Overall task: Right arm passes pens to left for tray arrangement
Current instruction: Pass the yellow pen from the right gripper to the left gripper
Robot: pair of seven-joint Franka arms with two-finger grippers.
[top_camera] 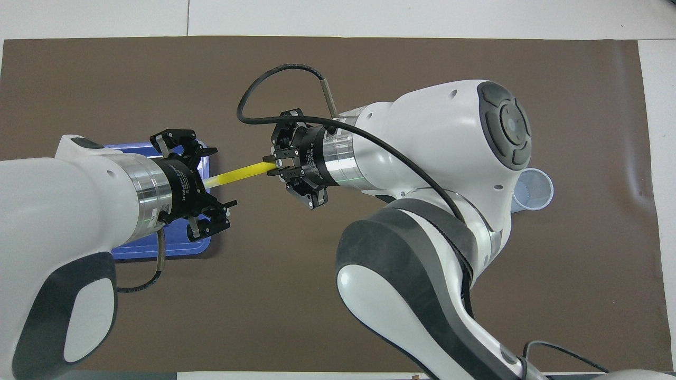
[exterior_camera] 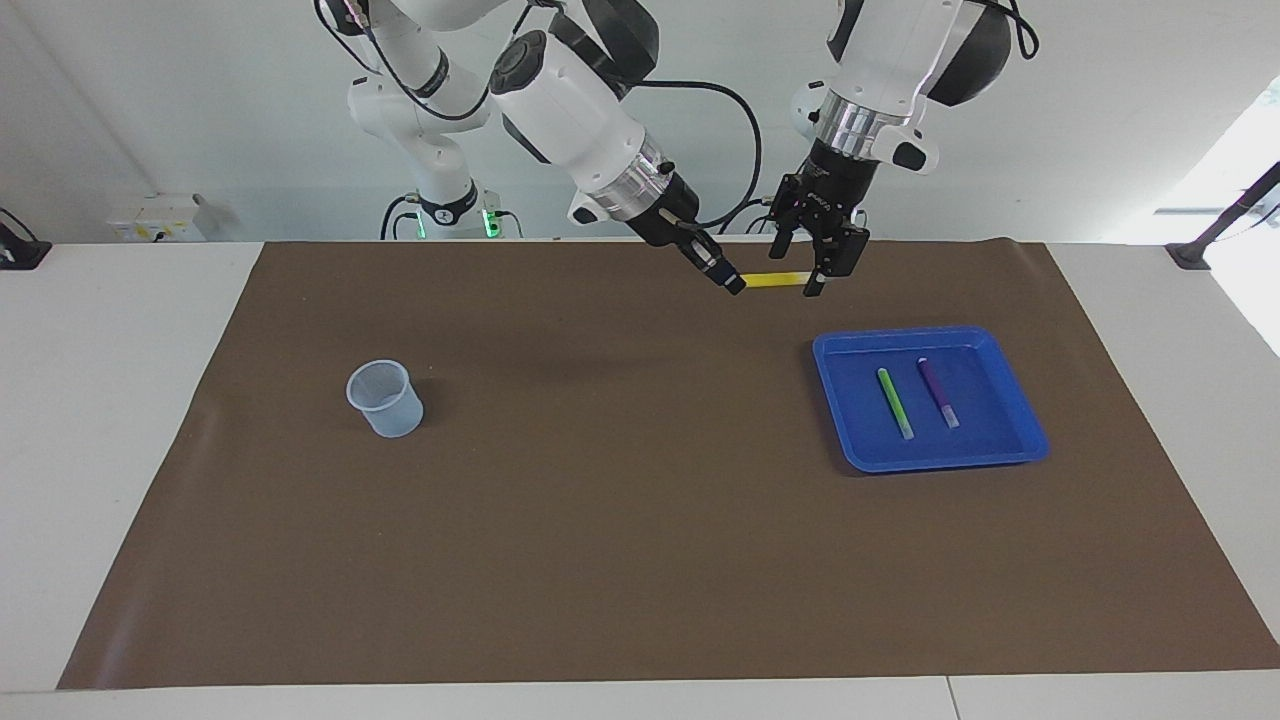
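Note:
My right gripper [exterior_camera: 733, 284] is shut on one end of a yellow pen [exterior_camera: 772, 281] and holds it level in the air, over the middle of the mat. My left gripper [exterior_camera: 798, 265] is open, with the pen's other end between its fingers. In the overhead view the yellow pen [top_camera: 237, 173] spans from the right gripper [top_camera: 272, 168] to the left gripper [top_camera: 205, 182]. A blue tray [exterior_camera: 1020, 440] lies toward the left arm's end and holds a green pen [exterior_camera: 895, 402] and a purple pen [exterior_camera: 938, 392] side by side.
A clear plastic cup [exterior_camera: 383, 398] stands upright toward the right arm's end of the brown mat [exterior_camera: 620, 520]. In the overhead view the left arm covers most of the tray [top_camera: 132, 250] and the right arm partly hides the cup [top_camera: 534, 189].

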